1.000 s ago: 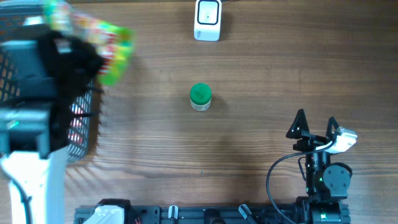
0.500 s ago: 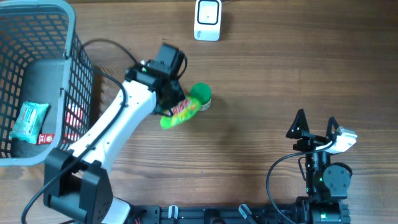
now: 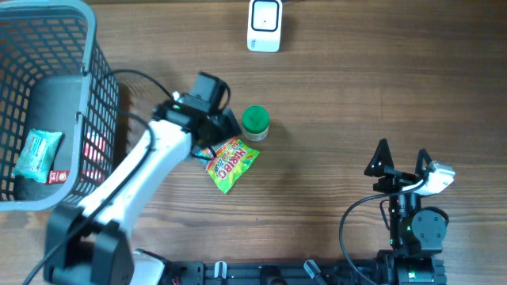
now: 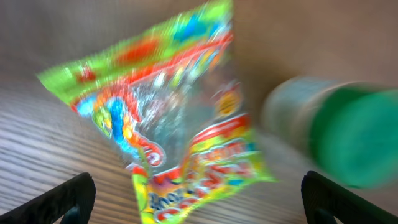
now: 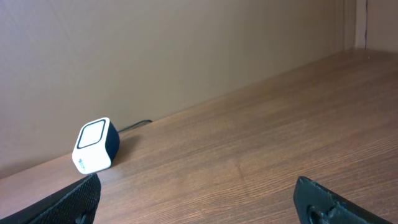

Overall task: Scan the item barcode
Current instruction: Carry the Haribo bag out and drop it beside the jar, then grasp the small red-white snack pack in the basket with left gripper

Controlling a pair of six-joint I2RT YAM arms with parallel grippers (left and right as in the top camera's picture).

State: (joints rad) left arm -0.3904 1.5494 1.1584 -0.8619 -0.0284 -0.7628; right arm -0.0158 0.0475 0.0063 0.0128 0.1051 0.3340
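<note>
The left pincer point(image 3: 215, 134) is seen spread wide with nothing held. In the left wrist view its two dark fingertips point(image 4: 65, 198) are shown at the bottom corners, well apart, and neither is touching anything. The candy bag point(image 3: 232, 164), a bright green and yellow packet with red lettering, is seen on the bench point(image 3: 356, 79) just ahead of this pincer and clear of both jaws. In the wrist view the bag point(image 4: 174, 118) is blurred and its print cannot be read.

A small jar with a green lid point(image 3: 255, 123) is stood upright just beside the left pincer, ahead of it and off to one side. It is close to the bag's upper edge, but whether the two touch cannot be told. In the wrist view the jar point(image 4: 336, 130) is blurred as well.

The white scanner point(image 3: 264, 25) is placed well apart from the left pincer, at the far edge of the bench. A grey wire basket point(image 3: 93, 95) is set to the left of the left pincer, and a teal packet point(image 3: 38, 153) is seen lying inside it.

The right pincer point(image 3: 402, 157) is held fully open and empty, well apart from the bag. In the right wrist view the scanner point(image 5: 95, 146) is shown far ahead of this pincer and to its left.
</note>
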